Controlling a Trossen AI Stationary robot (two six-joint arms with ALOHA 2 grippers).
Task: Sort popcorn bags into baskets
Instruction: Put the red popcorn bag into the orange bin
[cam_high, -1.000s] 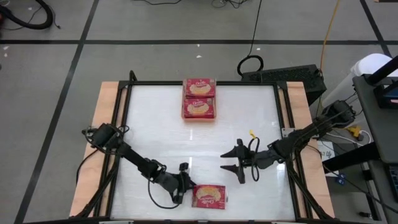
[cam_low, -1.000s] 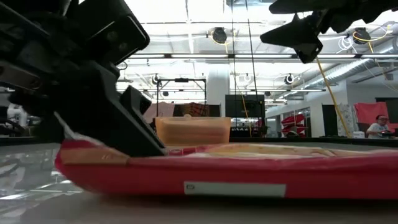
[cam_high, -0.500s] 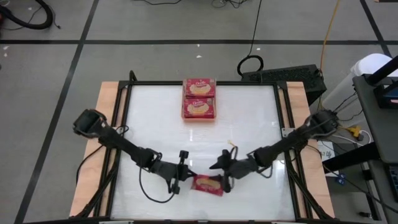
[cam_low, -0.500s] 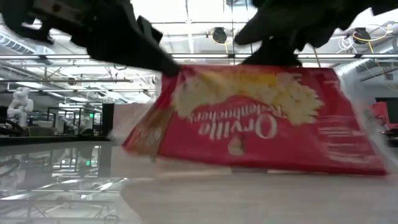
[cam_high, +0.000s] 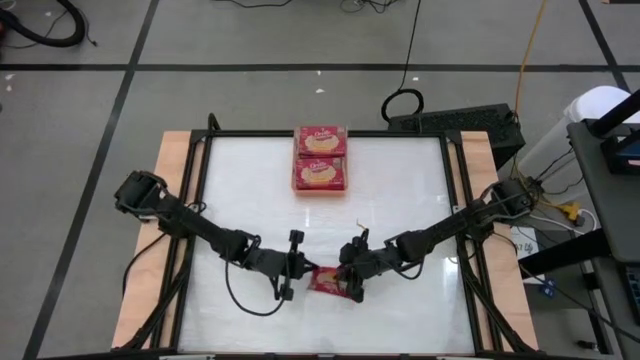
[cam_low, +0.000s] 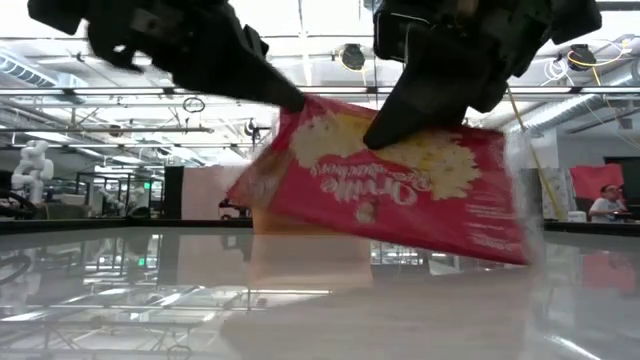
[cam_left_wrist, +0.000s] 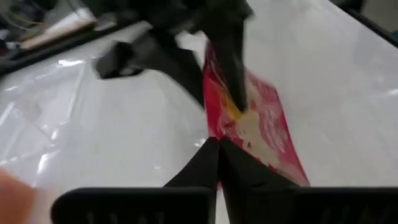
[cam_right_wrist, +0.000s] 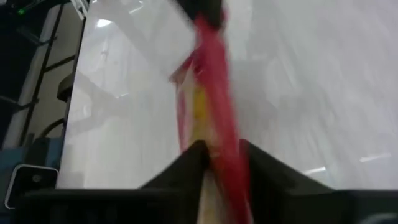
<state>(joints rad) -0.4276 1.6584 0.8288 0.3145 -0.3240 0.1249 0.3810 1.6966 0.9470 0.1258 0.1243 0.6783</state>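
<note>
The left gripper (cam_high: 299, 276) pinches one end of a flat red popcorn packet (cam_high: 327, 283) near the glossy white table's (cam_high: 400, 190) front edge, while the right gripper (cam_high: 350, 279) straddles its other end. Lifted, the packet tilts, long axis running gripper to gripper; blur hides its edges.

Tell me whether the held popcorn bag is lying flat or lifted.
Lifted: the bag hangs tilted above the table, clear space under it.
</note>
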